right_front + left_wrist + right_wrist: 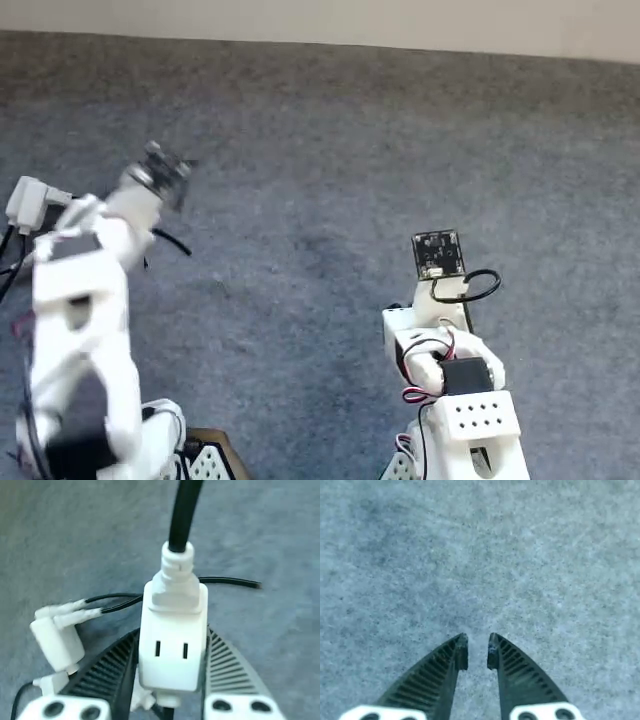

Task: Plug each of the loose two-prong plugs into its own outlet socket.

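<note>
**Left wrist view: socket clamped, another beside it**

Nearest, the left pincer (172, 640) grips the white socket (173, 630) by its sides. The slotted face is turned toward the camera, probably to steady it and keep both slots free. Just beside one finger sits a second white socket with plugs already in it, their thin black wires (120, 600) trailing behind the first; whether second socket and finger touch I cannot tell. Beyond, the thick black cable (182, 515) of a plug already in the clamped socket runs off over the grey tabletop (270, 540). The right pincer (477, 652) hangs over bare tabletop, narrowly parted and empty, likely waiting.
</note>
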### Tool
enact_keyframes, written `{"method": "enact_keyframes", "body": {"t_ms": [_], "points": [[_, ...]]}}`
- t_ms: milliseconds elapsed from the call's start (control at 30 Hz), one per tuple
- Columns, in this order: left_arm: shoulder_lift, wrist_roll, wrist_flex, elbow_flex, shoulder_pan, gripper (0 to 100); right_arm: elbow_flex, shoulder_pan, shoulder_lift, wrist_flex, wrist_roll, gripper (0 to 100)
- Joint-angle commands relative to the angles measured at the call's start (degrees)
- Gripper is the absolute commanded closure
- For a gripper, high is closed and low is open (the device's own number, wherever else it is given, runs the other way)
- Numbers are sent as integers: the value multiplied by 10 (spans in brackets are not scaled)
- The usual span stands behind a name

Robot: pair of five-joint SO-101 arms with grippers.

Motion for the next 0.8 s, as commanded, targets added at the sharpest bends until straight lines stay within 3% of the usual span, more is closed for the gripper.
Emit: {"method": "enact_keyframes", "body": {"t_ms": [0,100,267,500,767], "points": [[206,27,3,-195,-73,976,11,-6,-11,-11,7,926],[329,33,7,-284,-103,976,21,-6,-11,-36,7,926],[436,30,108,-392,-122,954,32,-6,-11,-45,8,926],[418,31,242,-462,-122,603,32,-5,-11,-45,8,926],[316,33,304,-549,-125,628,29,-2,-11,-45,8,926]]}}
